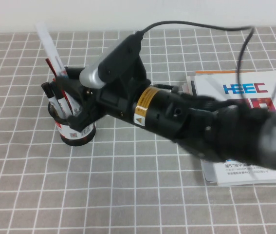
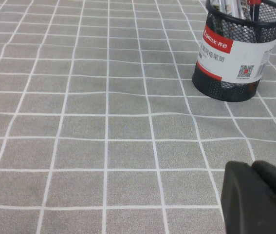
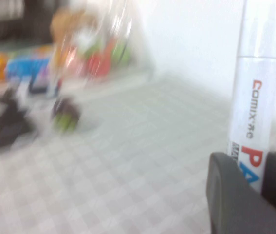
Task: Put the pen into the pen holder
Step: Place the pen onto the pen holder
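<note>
The pen [image 1: 50,46] is a thick white marker with red and blue lettering. It stands tilted over the pen holder [image 1: 77,132], a black mesh cup with a red-edged white label, and its lower end is still above the cup's opening. My right gripper [image 1: 68,90] reaches across to the cup and is shut on the pen's barrel. The right wrist view shows the pen [image 3: 257,97] clamped between the fingers [image 3: 230,195]. My left gripper [image 2: 257,197] is shut and empty, low over the table, a few tiles from the holder [image 2: 235,58].
Black-capped markers [image 1: 55,100] and thin red pens [image 1: 48,62] stand in the holder. A white booklet [image 1: 254,87] lies at the right, partly under my right arm. A grey checked cloth [image 1: 128,195] covers the table, and a white wall is behind it.
</note>
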Controlling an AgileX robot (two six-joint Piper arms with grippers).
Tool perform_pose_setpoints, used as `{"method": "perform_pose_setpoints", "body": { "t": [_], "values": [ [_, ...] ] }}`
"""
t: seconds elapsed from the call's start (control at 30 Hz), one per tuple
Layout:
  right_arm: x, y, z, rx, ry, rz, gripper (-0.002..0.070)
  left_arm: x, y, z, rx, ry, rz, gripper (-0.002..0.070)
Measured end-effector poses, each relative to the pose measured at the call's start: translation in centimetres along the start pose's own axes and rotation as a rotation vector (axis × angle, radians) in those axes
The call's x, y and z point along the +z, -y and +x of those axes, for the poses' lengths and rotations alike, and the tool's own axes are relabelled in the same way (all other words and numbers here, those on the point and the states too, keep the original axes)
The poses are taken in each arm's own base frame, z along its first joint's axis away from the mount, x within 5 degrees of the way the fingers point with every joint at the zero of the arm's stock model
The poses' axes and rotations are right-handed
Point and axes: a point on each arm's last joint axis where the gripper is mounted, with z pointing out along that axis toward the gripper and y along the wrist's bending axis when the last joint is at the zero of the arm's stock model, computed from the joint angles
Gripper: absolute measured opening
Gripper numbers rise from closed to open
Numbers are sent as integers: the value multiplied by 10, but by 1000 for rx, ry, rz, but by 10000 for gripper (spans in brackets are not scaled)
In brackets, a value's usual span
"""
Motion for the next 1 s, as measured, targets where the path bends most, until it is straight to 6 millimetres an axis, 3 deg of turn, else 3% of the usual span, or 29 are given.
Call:
{"method": "perform_pose_setpoints", "body": {
  "t": [0.13, 0.33, 0.6, 0.67, 0.87, 1.0],
  "values": [
    [18, 7, 22, -12, 152, 90, 89, 0, 0, 0, 0, 0, 0, -5],
    [46, 19, 59, 32, 132, 166, 89, 0, 0, 0, 0, 0, 0, -5],
    [85, 28, 74, 32, 140, 172, 90, 0, 0, 0, 0, 0, 0, -5],
    [91, 29, 78, 35, 129, 174, 110, 0, 0, 0, 0, 0, 0, -5],
    [97, 31, 88, 38, 69, 178, 295, 0, 0, 0, 0, 0, 0, -5],
    [96, 36, 88, 38, 42, 190, 309, 0, 0, 0, 0, 0, 0, -5]
  ]
}}
